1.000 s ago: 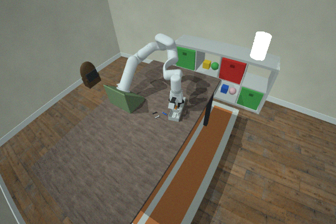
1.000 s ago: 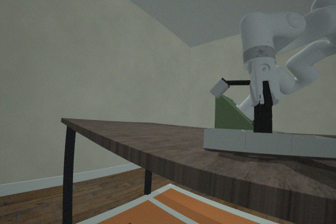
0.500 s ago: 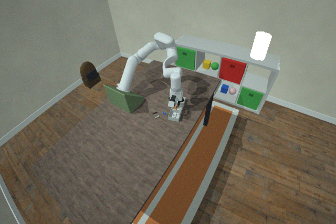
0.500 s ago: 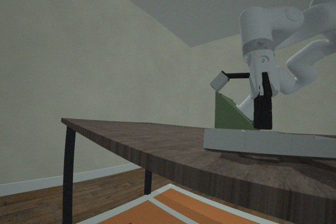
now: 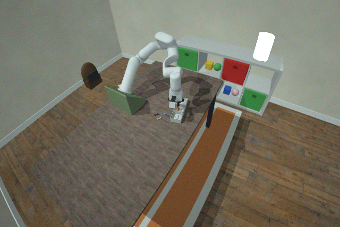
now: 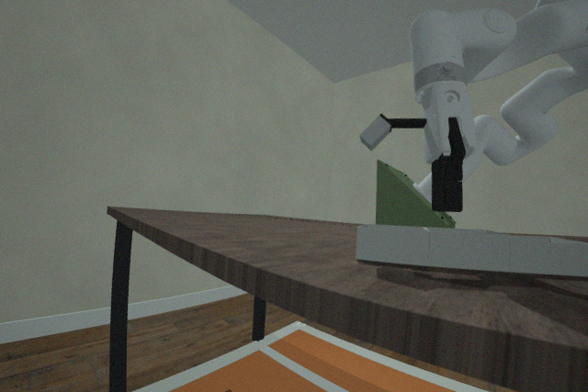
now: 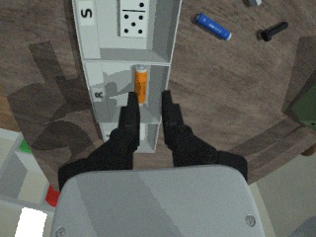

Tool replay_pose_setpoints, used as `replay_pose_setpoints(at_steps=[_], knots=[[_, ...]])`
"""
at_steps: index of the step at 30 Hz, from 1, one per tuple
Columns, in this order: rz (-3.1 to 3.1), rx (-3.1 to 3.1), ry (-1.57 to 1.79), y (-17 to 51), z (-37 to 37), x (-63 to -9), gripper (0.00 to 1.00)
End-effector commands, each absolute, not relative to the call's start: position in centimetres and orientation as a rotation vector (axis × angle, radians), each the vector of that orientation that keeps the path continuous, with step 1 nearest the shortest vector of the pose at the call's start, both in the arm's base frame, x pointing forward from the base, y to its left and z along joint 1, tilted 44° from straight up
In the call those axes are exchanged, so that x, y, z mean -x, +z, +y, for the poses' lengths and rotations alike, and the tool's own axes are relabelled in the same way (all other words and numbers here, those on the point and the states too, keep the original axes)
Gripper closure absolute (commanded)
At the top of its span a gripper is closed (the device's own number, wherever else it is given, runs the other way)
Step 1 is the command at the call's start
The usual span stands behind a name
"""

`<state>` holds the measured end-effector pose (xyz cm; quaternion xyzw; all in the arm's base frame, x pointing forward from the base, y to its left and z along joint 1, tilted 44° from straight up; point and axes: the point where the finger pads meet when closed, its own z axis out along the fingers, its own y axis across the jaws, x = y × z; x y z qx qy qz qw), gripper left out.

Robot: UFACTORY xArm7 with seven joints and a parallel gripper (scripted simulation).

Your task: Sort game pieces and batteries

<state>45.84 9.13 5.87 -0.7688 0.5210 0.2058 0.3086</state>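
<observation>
1. The tool stands partly open above bin R, gripping nothing.
2. Inside bin R lies the orange battery.
3. Adjoining bin R, bin S holds a domino.
4. Outside bin R, a blue battery lies on the surface.
5. Farther from bin R lies a black bolt.
</observation>
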Motion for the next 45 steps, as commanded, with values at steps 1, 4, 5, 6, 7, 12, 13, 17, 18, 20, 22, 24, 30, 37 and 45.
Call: replay_pose_setpoints(at_steps=[1, 4, 5, 6, 7, 12, 13, 17, 18, 20, 22, 24, 30, 37, 45], knots=[[1.226, 2.099, 0.473, 4.9, 7.4, -44.9, 0.77], [1.130, 2.146, 0.434, 3.6, 5.7, -43.6, 0.77], [1.090, 2.163, 0.419, 3.1, 5.2, -43.1, 0.77], [1.052, 2.180, 0.403, 2.7, 4.6, -42.7, 0.77], [1.016, 2.195, 0.389, 2.3, 4.1, -42.3, 0.77], [0.838, 2.263, 0.318, 1.2, 2.7, -41.2, 0.77], [0.802, 2.276, 0.303, 1.2, 2.7, -41.2, 0.77], [0.722, 2.299, 0.271, 1.2, 2.7, -41.2, 0.77], [0.596, 2.326, 0.221, 1.2, 2.7, -41.2, 0.77], [0.551, 2.336, 0.203, 1.2, 2.7, -41.2, 0.77], [0.478, 2.349, 0.175, 1.2, 2.7, -41.2, 0.77], [0.389, 2.362, 0.140, 1.2, 2.7, -41.2, 0.77], [0.127, 2.377, 0.031, 1.2, 2.7, -41.2, 0.77], [0.091, 2.376, 0.015, 1.2, 2.7, -41.2, 0.77], [0.092, 2.376, 0.015, 1.2, 2.7, -41.2, 0.77]])
